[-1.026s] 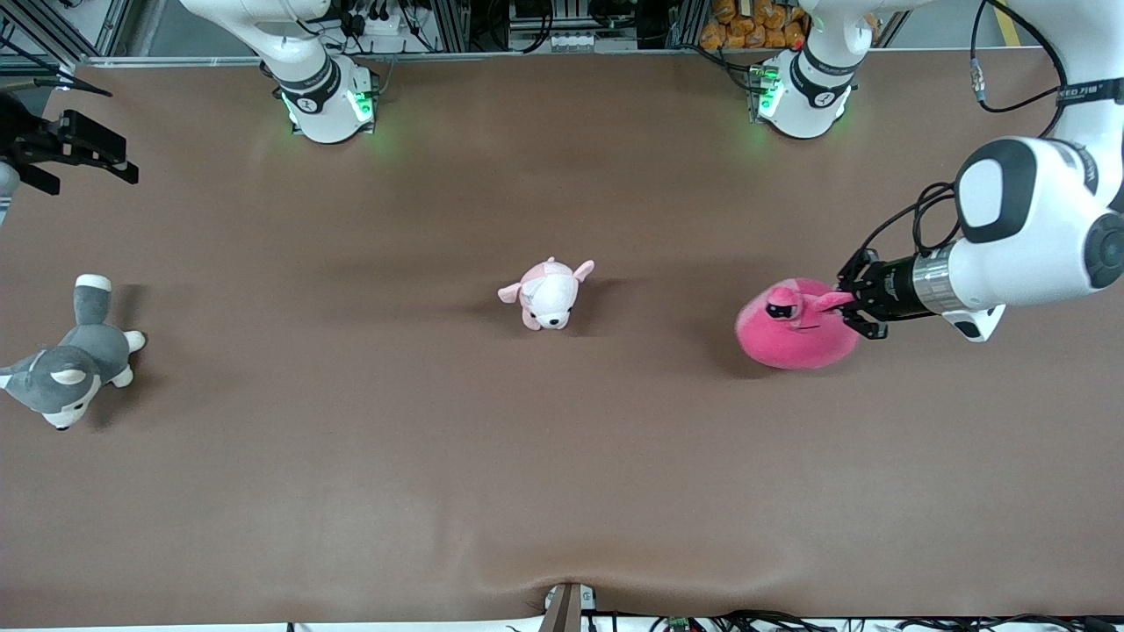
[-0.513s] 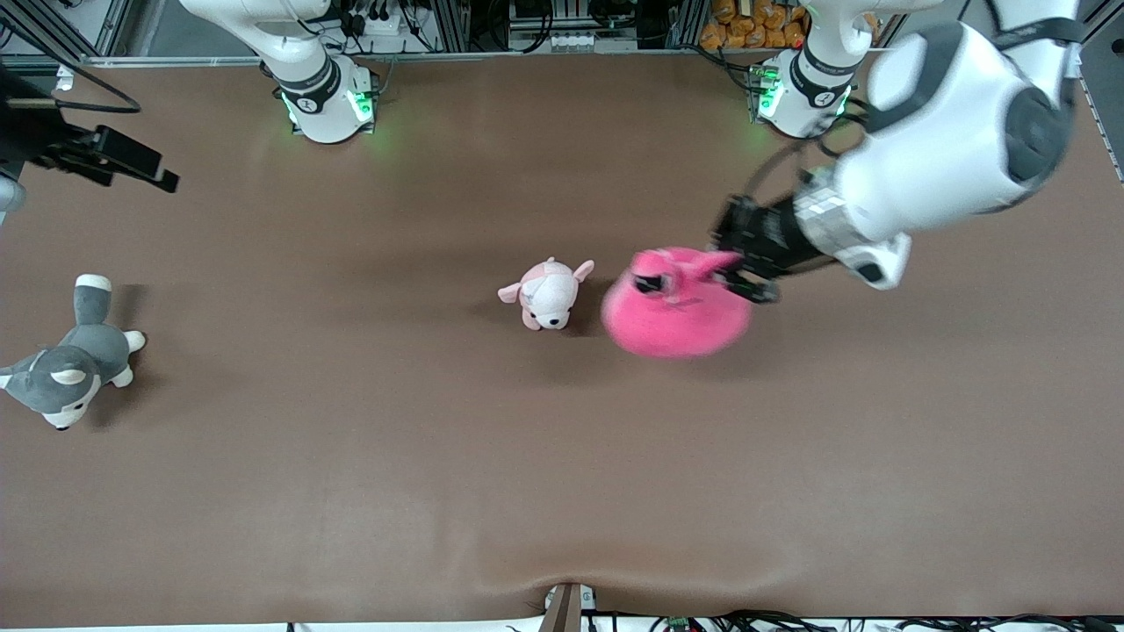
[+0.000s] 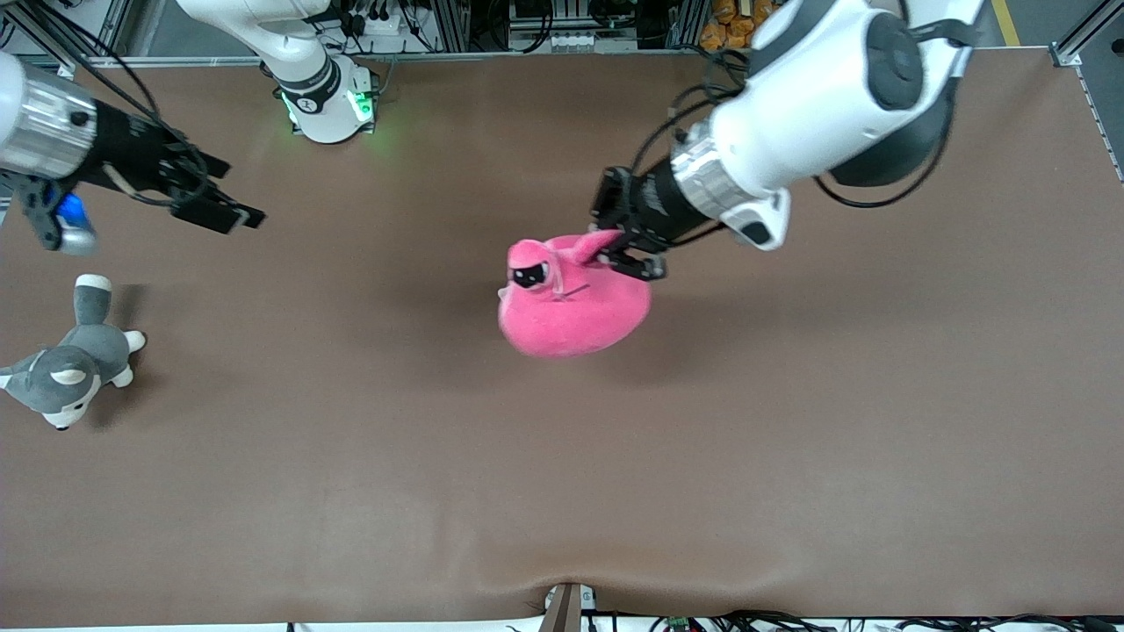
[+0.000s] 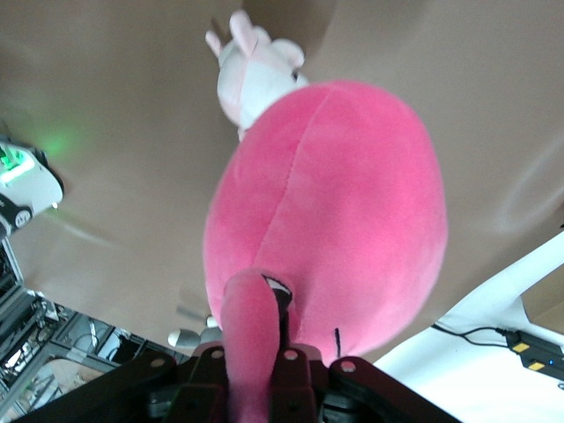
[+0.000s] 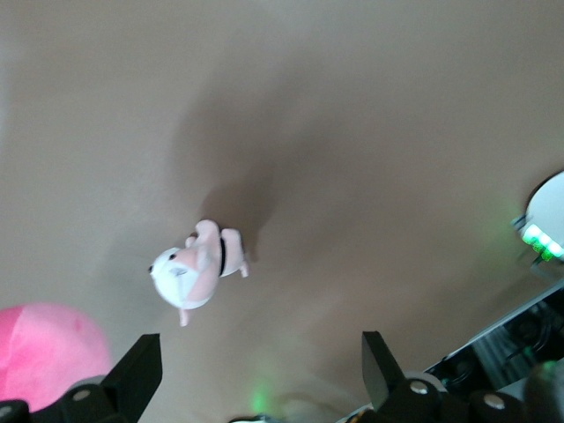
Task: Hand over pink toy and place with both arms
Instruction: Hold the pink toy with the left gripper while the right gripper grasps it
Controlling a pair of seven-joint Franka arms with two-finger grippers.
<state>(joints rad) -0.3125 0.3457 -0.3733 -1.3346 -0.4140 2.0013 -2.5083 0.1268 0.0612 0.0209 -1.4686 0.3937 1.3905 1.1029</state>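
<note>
At the counter's (image 3: 369, 456) right-arm end, a grey husky plush (image 3: 68, 364) lies untouched near the edge. Above it, the right end effector (image 3: 230, 213) has swung in from that edge toward the middle, fingers spread wide and holding nothing; in the right wrist view its two fingers (image 5: 141, 370) frame bare counter and the pale pink-and-white puppy (image 5: 196, 270). The right arm reaches high, wrist pointed mostly down and a little toward the centre.

Mid-counter, the pink toy (image 3: 571, 298) has travelled from the left-arm end and now hangs in the air over the puppy, hiding it in the front view. The left end effector (image 3: 625, 250) is clenched on one of the toy's ears, and the round body dangles below. The left arm stretches in from its base with its forearm angled down across the counter's centre.

Both arms are converging, so the handover looks close, though the right end effector is well apart from the toy.
</note>
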